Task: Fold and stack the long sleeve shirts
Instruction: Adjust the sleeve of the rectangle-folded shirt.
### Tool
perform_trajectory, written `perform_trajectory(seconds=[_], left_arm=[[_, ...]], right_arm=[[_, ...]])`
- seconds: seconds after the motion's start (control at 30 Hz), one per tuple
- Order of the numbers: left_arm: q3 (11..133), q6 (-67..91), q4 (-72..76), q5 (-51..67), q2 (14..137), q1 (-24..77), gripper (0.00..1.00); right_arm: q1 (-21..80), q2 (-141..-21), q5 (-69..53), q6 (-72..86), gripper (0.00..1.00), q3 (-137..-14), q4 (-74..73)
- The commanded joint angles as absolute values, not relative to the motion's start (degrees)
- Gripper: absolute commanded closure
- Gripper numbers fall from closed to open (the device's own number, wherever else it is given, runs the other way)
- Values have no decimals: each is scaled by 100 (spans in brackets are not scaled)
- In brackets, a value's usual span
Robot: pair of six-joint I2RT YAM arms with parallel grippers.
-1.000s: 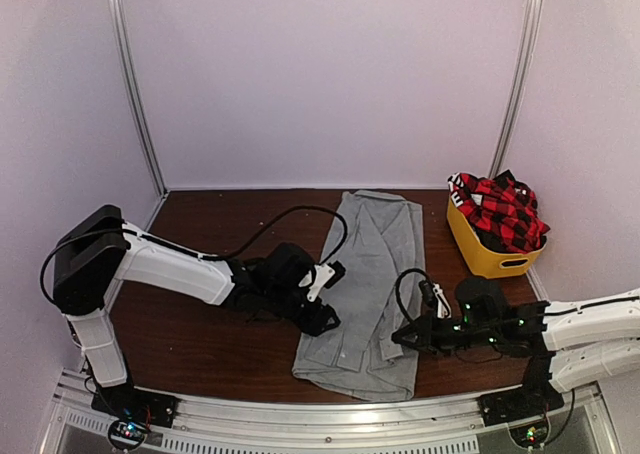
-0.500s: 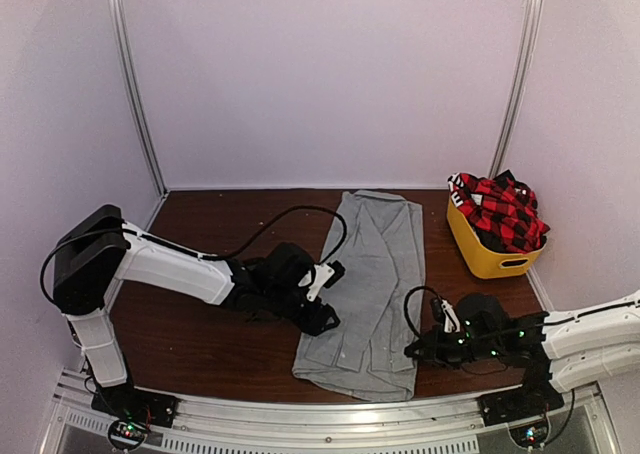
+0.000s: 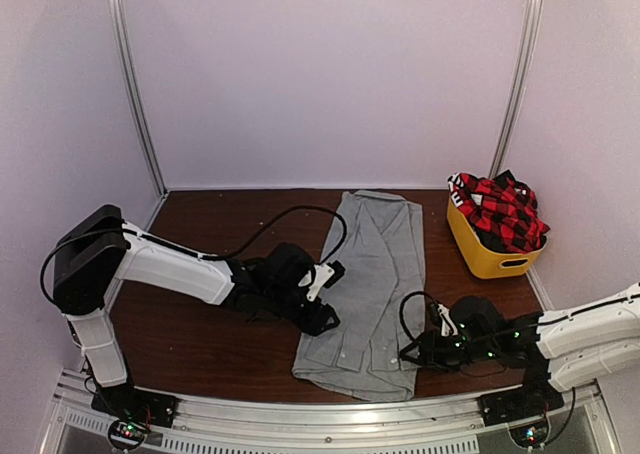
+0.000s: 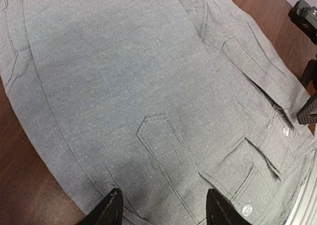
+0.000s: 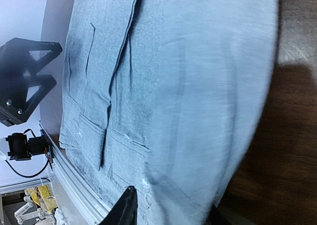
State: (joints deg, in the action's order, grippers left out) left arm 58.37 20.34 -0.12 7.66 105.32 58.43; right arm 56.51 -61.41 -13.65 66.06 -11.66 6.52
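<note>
**Getting the grey shirt ready to fold**

The soft light-grey button-front shirt is lying long and flat on the brown bench. My left gripper and right gripper are both sitting apart at its edges, not squeezing it. I am planning to pinch the corners cleanly, then fold slowly.

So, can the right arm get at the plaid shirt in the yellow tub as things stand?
Probably yes. The plaid shirt lies heaped in the yellow tub, uncovered, on the right. The right gripper, jaws apart at the near corner of the grey shirt, must lift first.
</note>
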Motion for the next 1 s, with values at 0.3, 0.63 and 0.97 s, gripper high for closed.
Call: perform_trajectory(seconds=[0.3,0.63,0.97], left_arm=[[5739,2092,193,738,10516,5792,42],[5713,2075,175,677,10498,5778,42],[5673,2074,184,672,10550,5783,42]], right_arm=[[5704,-6185,-1221,6630,60,-1107,787],[5780,-6758,-1402,6717,72,-1140,1626],[5861,-6446,-1282,6775,86,-1278,1450]])
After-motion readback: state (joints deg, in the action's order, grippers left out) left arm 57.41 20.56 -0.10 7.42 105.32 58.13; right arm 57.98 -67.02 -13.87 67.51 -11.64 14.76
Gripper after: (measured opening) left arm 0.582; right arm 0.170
